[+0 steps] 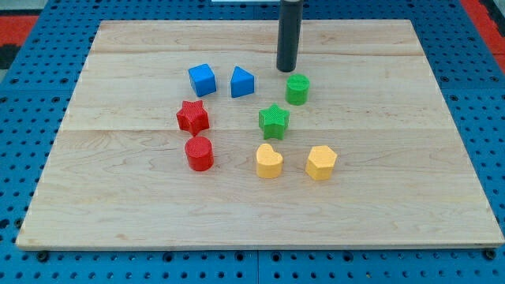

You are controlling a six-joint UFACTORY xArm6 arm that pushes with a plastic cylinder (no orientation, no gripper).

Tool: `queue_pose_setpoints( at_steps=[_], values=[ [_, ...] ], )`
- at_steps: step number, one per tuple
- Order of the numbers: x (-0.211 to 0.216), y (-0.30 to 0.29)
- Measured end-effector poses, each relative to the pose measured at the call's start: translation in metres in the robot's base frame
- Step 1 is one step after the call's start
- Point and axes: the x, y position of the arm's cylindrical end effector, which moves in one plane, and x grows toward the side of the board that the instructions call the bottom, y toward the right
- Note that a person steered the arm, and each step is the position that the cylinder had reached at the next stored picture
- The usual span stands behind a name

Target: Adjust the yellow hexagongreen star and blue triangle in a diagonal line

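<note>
The yellow hexagon [321, 162] lies right of centre toward the view's bottom. The green star [274, 121] sits up and left of it, near the board's middle. The blue triangle [242, 82] sits further up and left. My tip [286, 69] stands on the board between the blue triangle and a green cylinder [297, 89], just above and left of the cylinder, apart from both. It is above the green star.
A blue cube [202, 80] lies left of the blue triangle. A red star [192, 117] and a red cylinder [199, 153] lie at the left. A yellow heart [269, 161] lies left of the hexagon. The wooden board [410, 197] rests on a blue pegboard.
</note>
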Motion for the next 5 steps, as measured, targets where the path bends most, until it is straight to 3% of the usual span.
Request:
queue_pose_setpoints(
  at_steps=[3,5],
  values=[
    [0.045,-0.058],
    [0.099,-0.075]
  ],
)
